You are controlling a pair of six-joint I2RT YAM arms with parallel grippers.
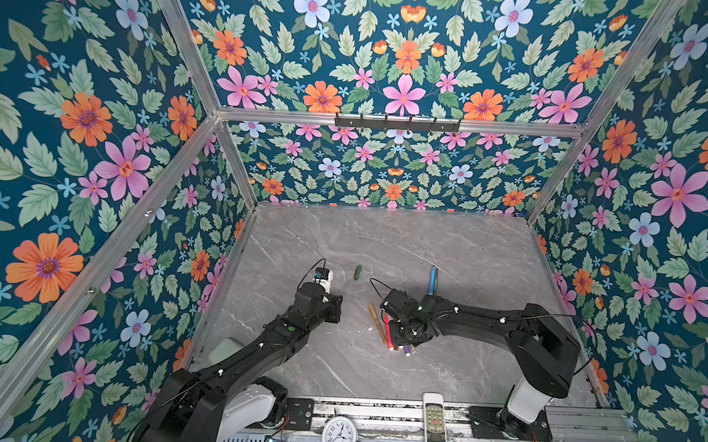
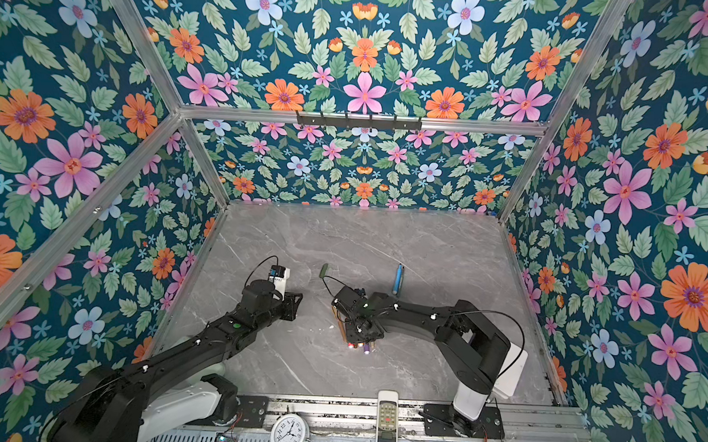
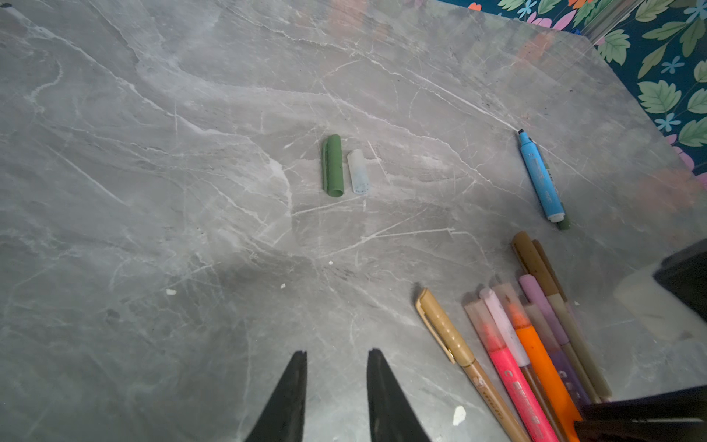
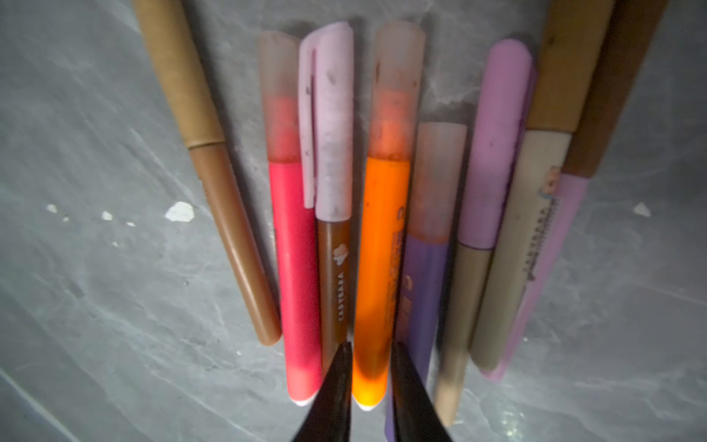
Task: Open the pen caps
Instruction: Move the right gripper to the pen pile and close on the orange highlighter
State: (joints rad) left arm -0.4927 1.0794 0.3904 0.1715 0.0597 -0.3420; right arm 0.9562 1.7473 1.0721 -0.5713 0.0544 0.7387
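Observation:
Several capped pens lie side by side on the grey marble table. In the right wrist view my right gripper is open, its two fingers straddling the rear end of the orange pen; this pen's translucent cap is on. In both top views the right wrist covers most of the pen bundle. My left gripper is open and empty, hovering left of the bundle. A loose green cap and a whitish cap lie farther back. An uncapped blue pen lies at the back right.
A white remote and a round clock sit on the front rail between the arm bases. Small white crumbs dot the table near the pens. Floral walls enclose the table on three sides.

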